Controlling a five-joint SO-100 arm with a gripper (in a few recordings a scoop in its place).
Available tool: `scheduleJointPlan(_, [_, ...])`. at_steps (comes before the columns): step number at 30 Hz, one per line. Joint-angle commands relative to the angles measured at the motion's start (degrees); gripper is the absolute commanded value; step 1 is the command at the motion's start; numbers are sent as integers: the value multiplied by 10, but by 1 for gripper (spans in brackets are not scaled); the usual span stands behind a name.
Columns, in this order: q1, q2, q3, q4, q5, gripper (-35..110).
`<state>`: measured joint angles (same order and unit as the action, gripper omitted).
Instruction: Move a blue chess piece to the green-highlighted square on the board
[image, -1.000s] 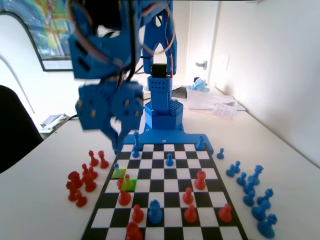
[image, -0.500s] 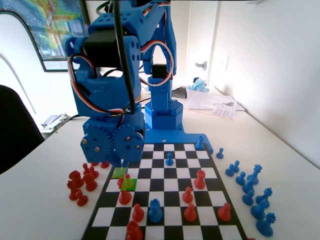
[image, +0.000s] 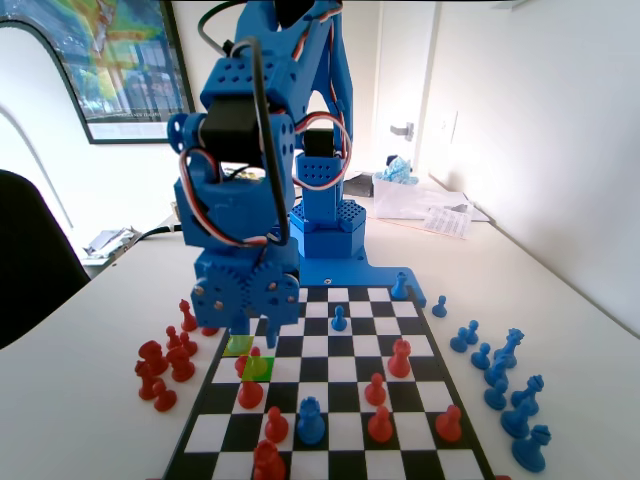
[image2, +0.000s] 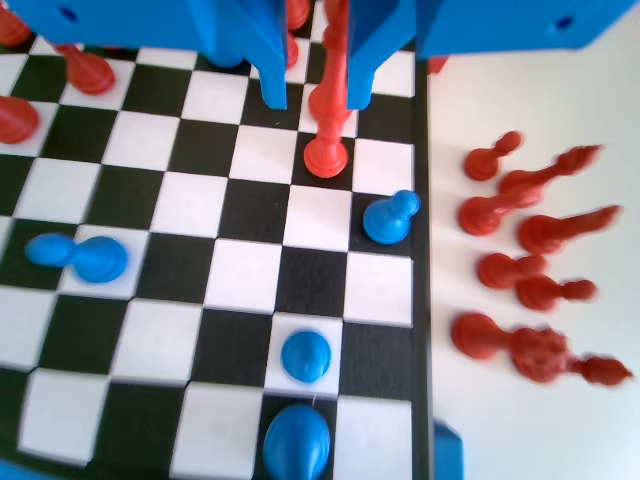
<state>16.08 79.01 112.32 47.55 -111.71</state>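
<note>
Small blue plastic pawn (image2: 390, 218) with a ball head: upright on a black square in the board's right edge column in the wrist view, untouched and nearer the arm than the jaw tips.

Blue two-finger gripper (image2: 315, 100): jaws apart, holding nothing. In the wrist view a tall red plastic piece (image2: 327, 130) lines up with the gap between them. Its base sits one column in from the pawn and one row farther from the arm. I can't tell whether the jaws reach down to it.

Versus 1.0 s ago in the fixed view:
- The gripper (image: 255, 328) was raised and blurred off the board's far-left corner. It has come down and moved right, and is now low over the left columns.
- The pawn showed on the pale yellow-green square (image: 238, 346) then. The gripper covers the pawn now, but not the square.
- Pieces on the black-and-white checkered board (image: 345, 395) are unchanged.

Fixed view, not in the wrist view:
- The bright green-highlighted square (image: 264, 370), second column from the left, next to the yellow-green one diagonally on the near side. A red piece (image: 251, 362) stands on it.
- A row of blue pieces (image: 500, 385) on the white table (image: 90, 330), right of the board.

Wrist view, not in the fixed view: the jaw gap and the pawn.

Both views show the red pieces (image2: 520, 270) off the board.
</note>
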Motion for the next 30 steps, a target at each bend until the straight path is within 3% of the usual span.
scheduleJointPlan(1, [5,54,8,-6,-13,11])
scheduleJointPlan(30, [17,-12,-18,-50,-12,11])
